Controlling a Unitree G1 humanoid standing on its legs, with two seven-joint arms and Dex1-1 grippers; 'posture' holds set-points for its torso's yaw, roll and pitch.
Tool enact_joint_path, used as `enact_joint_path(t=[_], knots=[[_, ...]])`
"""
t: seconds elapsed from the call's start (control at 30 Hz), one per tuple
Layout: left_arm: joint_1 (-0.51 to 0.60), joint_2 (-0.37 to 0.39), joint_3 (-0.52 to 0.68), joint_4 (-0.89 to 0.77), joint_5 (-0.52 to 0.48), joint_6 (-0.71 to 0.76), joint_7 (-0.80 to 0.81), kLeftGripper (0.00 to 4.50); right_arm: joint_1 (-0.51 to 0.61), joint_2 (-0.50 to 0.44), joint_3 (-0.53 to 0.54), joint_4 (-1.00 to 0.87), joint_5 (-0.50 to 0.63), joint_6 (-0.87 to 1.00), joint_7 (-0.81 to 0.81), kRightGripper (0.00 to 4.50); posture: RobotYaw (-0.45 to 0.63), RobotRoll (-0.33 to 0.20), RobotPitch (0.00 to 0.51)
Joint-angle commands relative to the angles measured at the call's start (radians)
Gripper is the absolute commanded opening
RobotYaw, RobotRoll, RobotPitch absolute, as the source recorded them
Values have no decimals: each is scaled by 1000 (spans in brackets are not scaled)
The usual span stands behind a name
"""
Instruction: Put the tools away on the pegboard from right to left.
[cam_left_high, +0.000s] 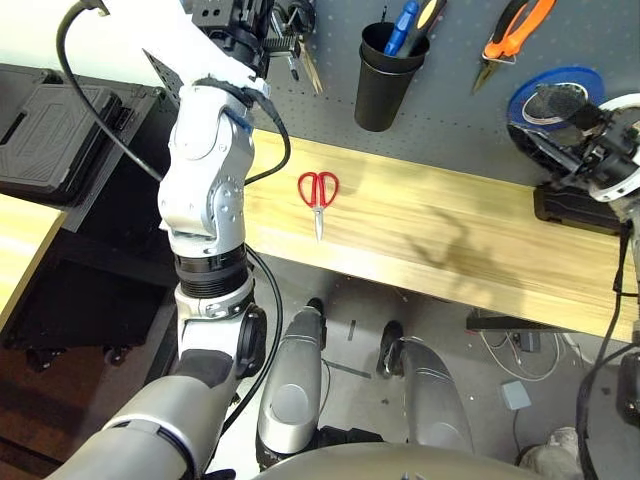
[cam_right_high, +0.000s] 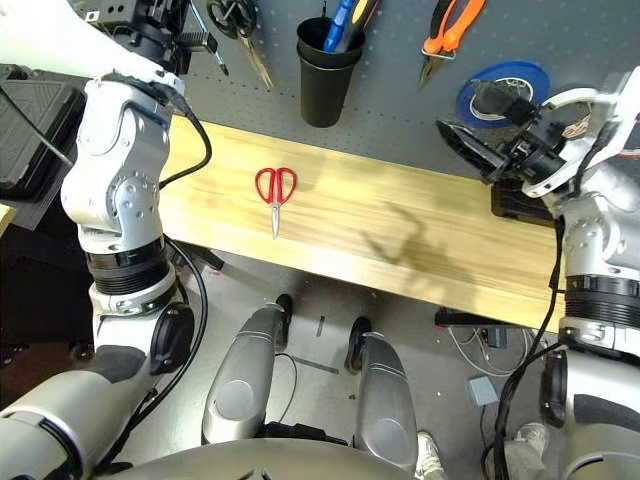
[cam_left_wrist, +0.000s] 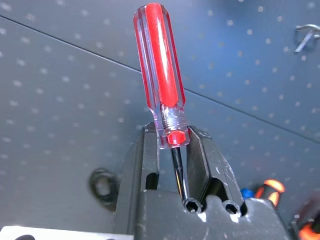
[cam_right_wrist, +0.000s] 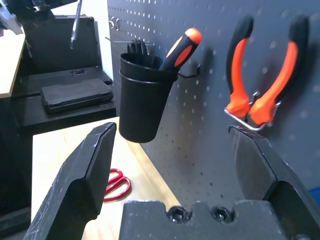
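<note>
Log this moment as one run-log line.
left gripper: shut on screwdriver, at pegboard | right gripper: open | pliers: hung | red-handled scissors: on bench

A black cup (cam_left_high: 385, 75) hung at 12 o'clock; blue tape roll (cam_left_high: 556, 98) at 2 o'clock above the bench (cam_left_high: 450, 235).

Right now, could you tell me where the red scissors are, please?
The red scissors lie flat on the wooden bench, left of centre in the head view, below the black cup on the pegboard.
</note>
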Motion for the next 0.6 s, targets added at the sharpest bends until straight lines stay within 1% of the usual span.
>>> enact_joint_path(t=[0.03, 0.2, 0.33, 0.6], knots=[[-48, -19, -14, 20, -5, -39, 13, 802, 9, -16, -29, -12, 2, 11, 4, 4500, 150, 0, 232], [-120, -22, -15, 145, 17, -119, 16, 802, 39, 4, -30, -61, -2, 12, -26, 4500, 126, 0, 230], [-160, -34, -14, 239, 16, -180, 17, 802, 67, 31, -26, -115, -4, 10, -60, 4500, 105, 0, 232], [-248, -22, -24, 509, 30, -358, -46, 802, 116, 62, -28, -208, 0, 24, -114, 4500, 67, 0, 237]])
